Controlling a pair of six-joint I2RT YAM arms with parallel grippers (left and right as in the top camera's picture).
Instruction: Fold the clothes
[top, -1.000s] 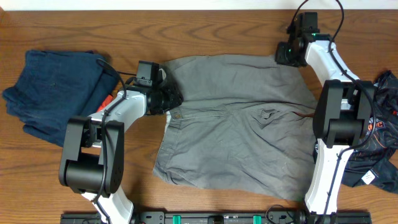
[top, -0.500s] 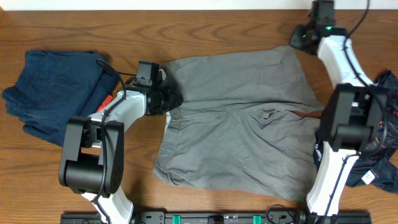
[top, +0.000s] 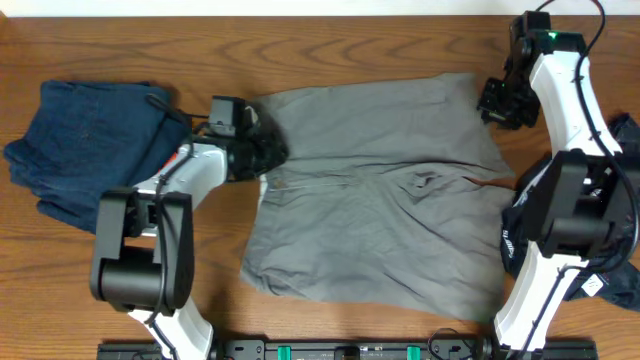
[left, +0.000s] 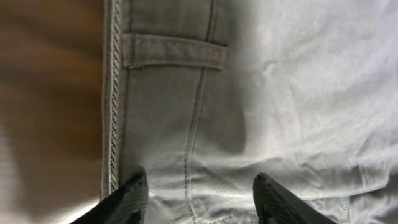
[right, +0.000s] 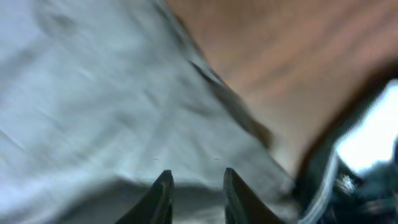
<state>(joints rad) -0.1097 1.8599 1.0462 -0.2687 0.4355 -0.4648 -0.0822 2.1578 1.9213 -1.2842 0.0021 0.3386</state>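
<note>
The clothes (top: 380, 200), a plain grey garment with stitched seams, lie spread flat across the middle of the table. My left gripper (top: 262, 160) sits at the garment's left edge by the waistband. In the left wrist view its jaws stand part open (left: 199, 190) over the waistband and a belt loop (left: 174, 51), with cloth lying flat under them. My right gripper (top: 497, 100) hovers at the garment's far right corner. The blurred right wrist view shows its fingers a little apart (right: 196, 183) above grey cloth (right: 93, 93), with nothing pinched.
A dark navy garment pile (top: 85, 150) with an orange-red strip (top: 172, 158) lies at the left. A glossy black printed garment (top: 615, 215) lies at the right edge beside the right arm. Bare wooden table (top: 350, 45) shows along the far side.
The right gripper drew the garment's far right corner outward, released it and moved down along the right edge. The left jaws opened wider and shifted slightly left.
</note>
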